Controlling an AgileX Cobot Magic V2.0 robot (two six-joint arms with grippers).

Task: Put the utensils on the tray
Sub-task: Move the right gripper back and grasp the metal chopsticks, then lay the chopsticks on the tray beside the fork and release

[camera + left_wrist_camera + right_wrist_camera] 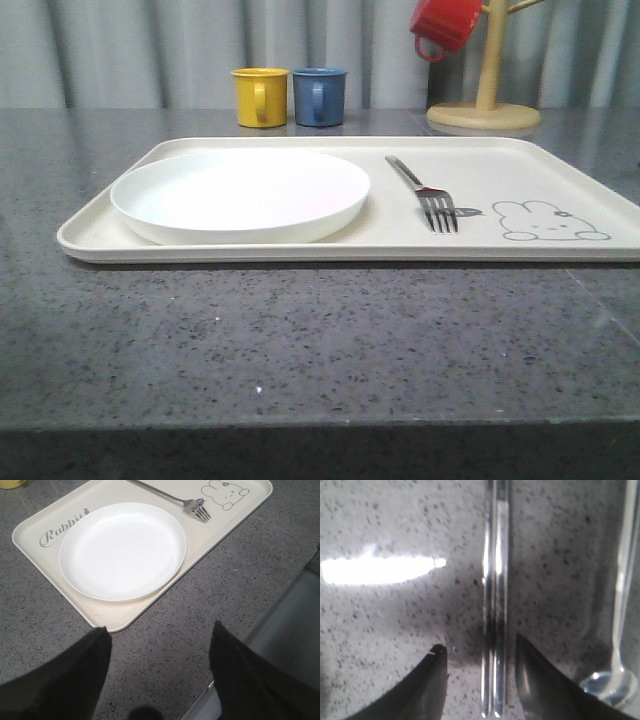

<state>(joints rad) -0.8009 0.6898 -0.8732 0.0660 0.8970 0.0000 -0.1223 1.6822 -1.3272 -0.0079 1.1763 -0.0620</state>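
The plate (240,195) and fork (425,193) already lie on the tray (520,160), fork at its 3 o'clock. The right gripper (480,662), jaws spread, straddles the chopsticks (494,605), apparently to pinch them; the spoon (615,670) lies beside. The left gripper (160,645) hangs open.

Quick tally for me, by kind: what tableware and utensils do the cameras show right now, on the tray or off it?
Plates: 1, white plate on the tray
Forks: 1, fork on the tray
Chopsticks: 2, pair of chopsticks on the countertop, between the open right gripper fingers
Spoons: 1, spoon on the countertop
Mugs: 3, yellow mug, blue mug, red mug
Trays: 1
Total: 9
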